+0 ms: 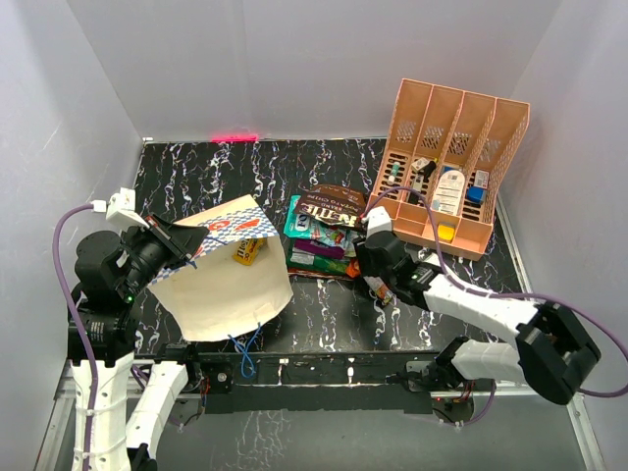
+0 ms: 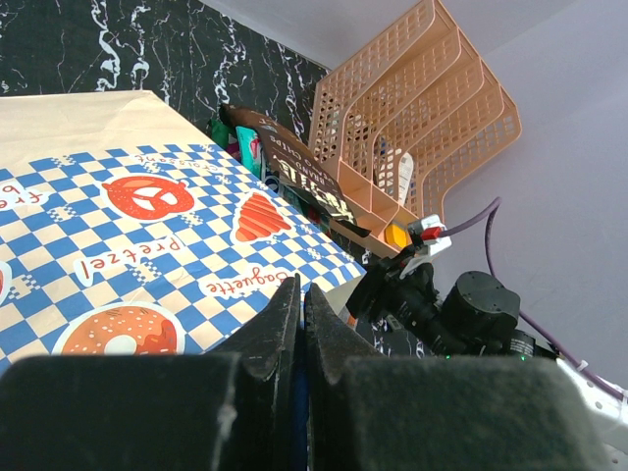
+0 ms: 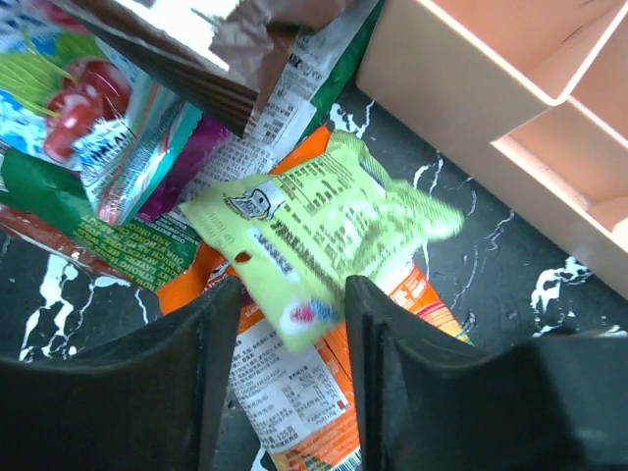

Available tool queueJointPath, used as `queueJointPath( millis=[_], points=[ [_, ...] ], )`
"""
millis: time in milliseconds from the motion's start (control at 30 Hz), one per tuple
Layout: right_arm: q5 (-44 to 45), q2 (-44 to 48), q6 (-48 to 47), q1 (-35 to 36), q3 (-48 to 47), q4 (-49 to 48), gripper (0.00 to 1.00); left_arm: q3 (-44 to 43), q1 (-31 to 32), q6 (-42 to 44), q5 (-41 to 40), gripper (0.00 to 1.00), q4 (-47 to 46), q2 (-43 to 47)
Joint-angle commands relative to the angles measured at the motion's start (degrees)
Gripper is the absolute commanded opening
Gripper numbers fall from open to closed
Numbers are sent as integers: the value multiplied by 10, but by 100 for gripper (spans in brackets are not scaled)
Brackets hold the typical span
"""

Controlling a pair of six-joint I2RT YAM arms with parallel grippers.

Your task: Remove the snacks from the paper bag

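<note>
The paper bag (image 1: 231, 289) is cream with a blue-checked outside (image 2: 147, 235) and is held tilted at the left. My left gripper (image 1: 182, 240) (image 2: 299, 289) is shut on its top edge, with blue cord between the jaws. A yellow packet (image 1: 247, 251) lies at the bag's mouth. Several snacks lie piled mid-table: a dark brown packet (image 1: 329, 206) (image 3: 196, 39), a teal one (image 1: 304, 231) (image 3: 108, 128) and an orange one (image 3: 417, 294). My right gripper (image 1: 378, 263) (image 3: 292, 289) is open just above the pile. A light green packet (image 3: 334, 231) lies loose and blurred between its fingers.
The salmon-orange slotted rack (image 1: 446, 167) (image 3: 471, 88) stands at the back right, close beside the snack pile, with small bottles and a yellow block in it. White walls enclose the black marbled table (image 1: 196, 167).
</note>
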State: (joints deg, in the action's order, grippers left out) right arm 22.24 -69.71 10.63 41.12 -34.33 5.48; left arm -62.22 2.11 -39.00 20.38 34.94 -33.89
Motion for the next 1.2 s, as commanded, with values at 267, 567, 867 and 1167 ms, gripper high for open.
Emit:
queueJointPath(
  millis=[267, 567, 867, 1167],
  points=[
    [-55, 194, -103, 0, 6, -61, 80, -4, 2, -9, 19, 0, -10, 5],
    [-579, 249, -319, 36, -3, -168, 78, -2, 2, -13, 21, 0, -13, 3],
    [-440, 33, -483, 288, -134, -189, 78, 2, 2, -22, 33, 0, -1, -4],
    [-249, -202, -490, 339, -266, -211, 64, 13, 2, -58, 51, 0, -5, 6]
  ],
)
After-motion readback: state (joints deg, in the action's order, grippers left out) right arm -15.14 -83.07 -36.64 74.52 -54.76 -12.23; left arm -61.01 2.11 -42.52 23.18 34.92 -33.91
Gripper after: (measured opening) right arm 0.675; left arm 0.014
